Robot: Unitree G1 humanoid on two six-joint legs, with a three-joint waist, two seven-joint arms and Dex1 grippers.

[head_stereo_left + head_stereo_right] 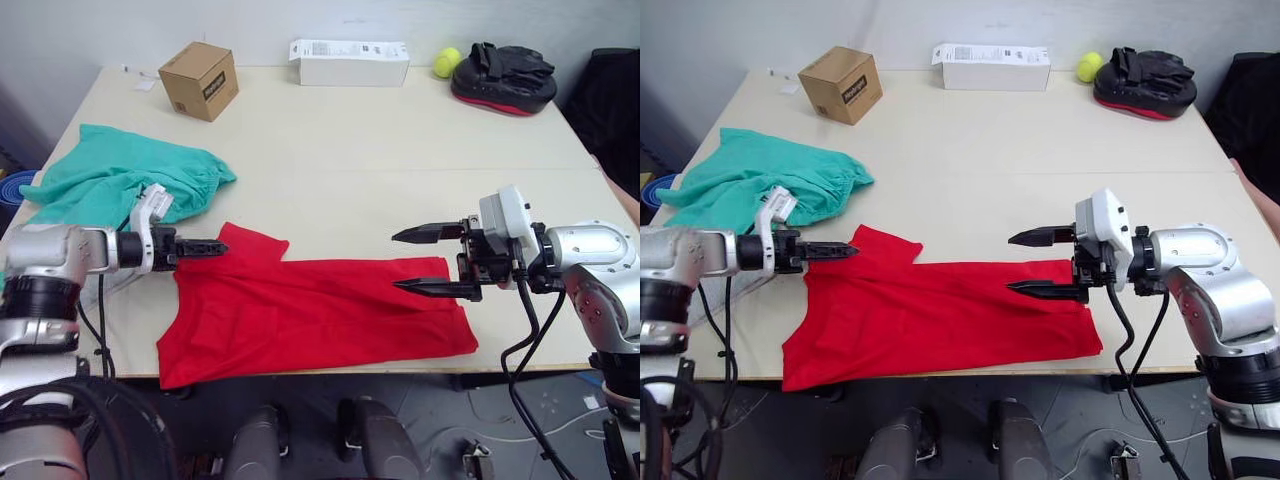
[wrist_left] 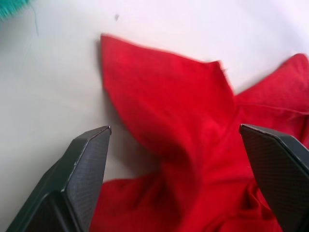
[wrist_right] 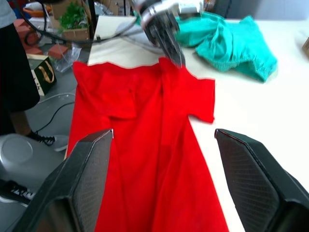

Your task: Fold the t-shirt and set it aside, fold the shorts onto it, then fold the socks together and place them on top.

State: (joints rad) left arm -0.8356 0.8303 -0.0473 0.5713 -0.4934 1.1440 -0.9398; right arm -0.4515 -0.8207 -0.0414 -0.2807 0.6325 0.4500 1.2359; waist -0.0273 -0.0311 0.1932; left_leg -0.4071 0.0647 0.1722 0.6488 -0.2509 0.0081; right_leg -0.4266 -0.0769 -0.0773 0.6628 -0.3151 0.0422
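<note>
**Both grippers open at opposite ends of the t-shirt, nothing held**

The t-shirt lies nearest, spread flat along the table's near edge, partly folded lengthwise, one sleeve sticking out toward the far side.

Right gripper: fingers wide apart, one above the other, tips pointing toward the robot's left. Nothing between them. The lower finger sits well above the shirt's right-hand end, clear of the cloth. Forearm comes in level from the right, wrist straight, roughly parallel to the table's near edge. In the right wrist view the red cloth runs away between the two fingers.

Left gripper: reaches in at a downward slant from the left, tips at the shirt's left end, right beside the sleeve. From the head views the fingers look like one thin line; the left wrist view shows them clearly parted, the sleeve lying ahead between them, not gripped. Forearm level, low over the table.

Outward from the left gripper: the shorts lie bunched just behind it, apart from the shirt.

Farther out, at the far edge of the table: a cardboard box, a white carton, a tennis ball, and a black-and-red pad.
</note>
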